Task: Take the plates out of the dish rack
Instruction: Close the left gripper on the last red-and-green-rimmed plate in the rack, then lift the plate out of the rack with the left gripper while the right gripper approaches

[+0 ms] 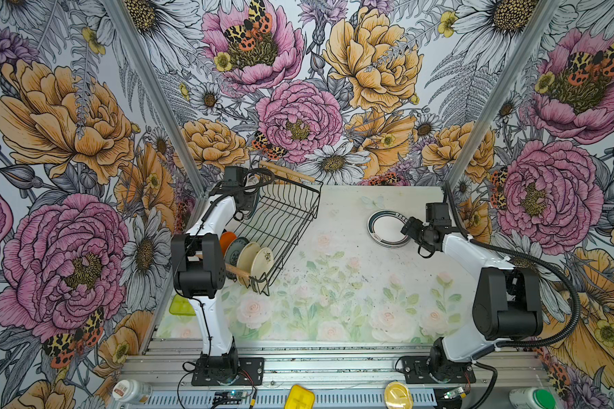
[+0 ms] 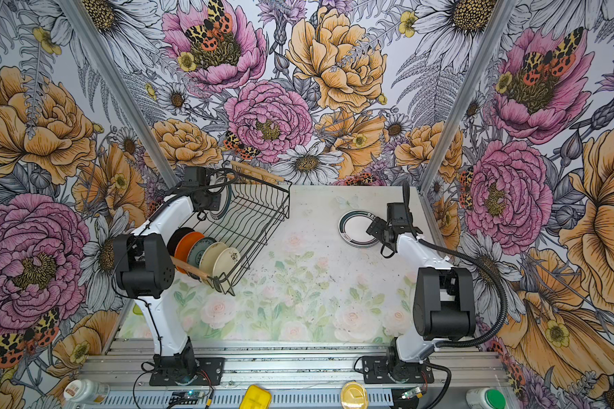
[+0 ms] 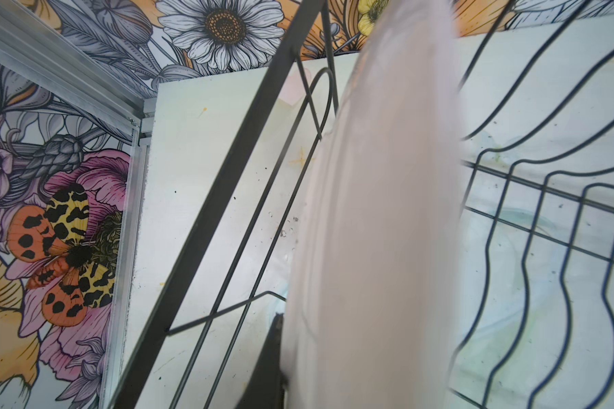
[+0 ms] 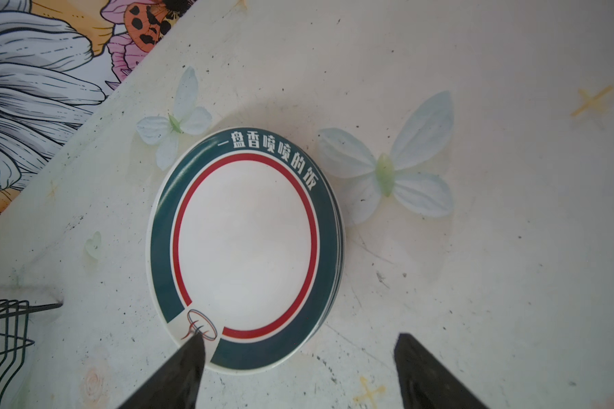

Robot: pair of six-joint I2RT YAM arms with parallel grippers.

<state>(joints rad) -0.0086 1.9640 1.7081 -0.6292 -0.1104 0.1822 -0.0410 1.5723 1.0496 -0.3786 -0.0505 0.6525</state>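
Black wire dish rack (image 3: 224, 184); smooth white plate (image 3: 369, 230) edge-on.

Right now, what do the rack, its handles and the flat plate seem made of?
Rack: likely metal wire, matte black coat; thin bent rods.
Handles: likely bare wood; pale tan rods.
Plate: glazed ceramic or melamine, cannot tell which; smooth white face, printed teal and red bands.

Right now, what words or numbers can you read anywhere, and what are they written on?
"一盘香喷喷的饭": white characters on the teal rim band of the plate lying flat, seen in the right wrist view.
Small red-and-blue drawing on the same rim: a picture, with no letters I can make out.
Label on the white bottle at the front edge in a top view: too small to read.
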